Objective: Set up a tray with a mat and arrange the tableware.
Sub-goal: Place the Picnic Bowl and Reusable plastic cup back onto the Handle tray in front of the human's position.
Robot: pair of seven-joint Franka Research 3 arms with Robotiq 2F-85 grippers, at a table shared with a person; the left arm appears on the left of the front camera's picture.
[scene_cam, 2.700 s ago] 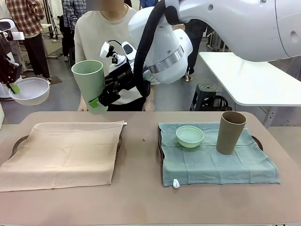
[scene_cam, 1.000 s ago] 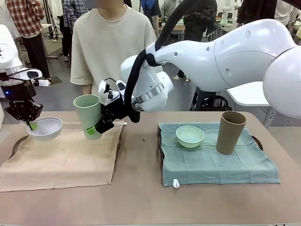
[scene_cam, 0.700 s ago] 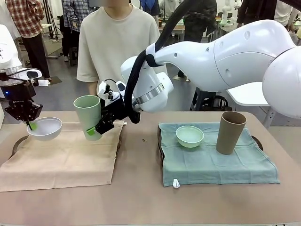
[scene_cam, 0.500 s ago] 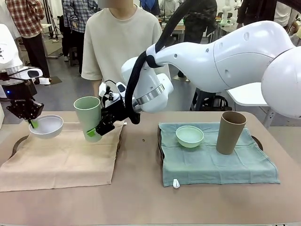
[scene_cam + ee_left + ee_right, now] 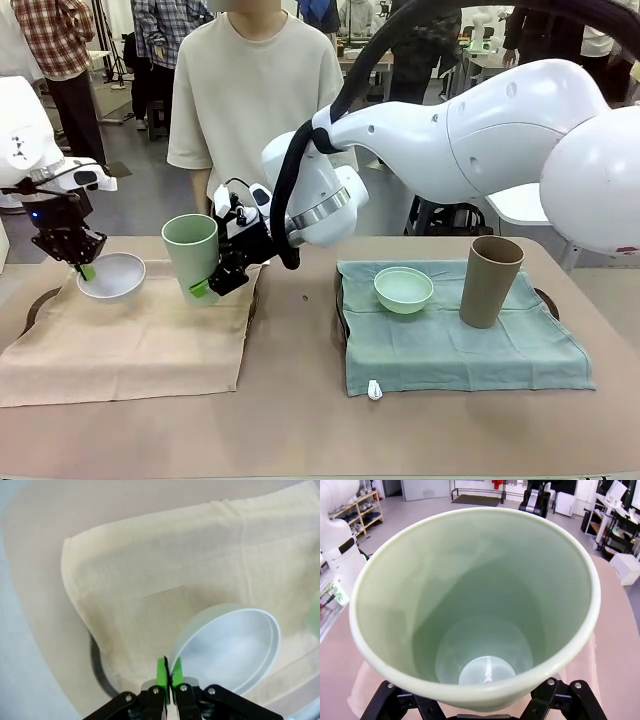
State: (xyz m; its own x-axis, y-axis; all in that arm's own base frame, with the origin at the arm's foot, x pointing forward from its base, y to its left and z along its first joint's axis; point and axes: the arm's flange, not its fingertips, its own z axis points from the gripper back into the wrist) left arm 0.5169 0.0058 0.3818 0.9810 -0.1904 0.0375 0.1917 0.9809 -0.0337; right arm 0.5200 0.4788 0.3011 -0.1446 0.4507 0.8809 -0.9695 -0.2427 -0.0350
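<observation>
My left gripper (image 5: 86,269) is shut on the rim of the small white bowl (image 5: 113,277), which hangs tilted low over the far left of the beige mat (image 5: 130,335). In the left wrist view the green pads (image 5: 161,670) pinch the white bowl (image 5: 235,640) at its rim above the beige mat (image 5: 150,580). My right gripper (image 5: 203,290) is shut on the lower part of the pale-green tumbler (image 5: 192,253), nearly upright at the mat's far edge. The right wrist view looks into the tumbler (image 5: 475,605). The mint-green bowl (image 5: 404,289) and tan-brown tumbler (image 5: 490,280) stand on the teal mat (image 5: 450,345).
Each mat covers a dark tray; the rims show at the left (image 5: 36,303) and the right (image 5: 548,300). A person in a beige shirt (image 5: 255,95) stands at the table's far side, hands off the table. Bare tabletop (image 5: 300,400) runs between the trays and along the front.
My left gripper has carried the white bowl a little to the right and lower over the beige mat. The right gripper has lowered the green tumbler slightly and set it more upright.
</observation>
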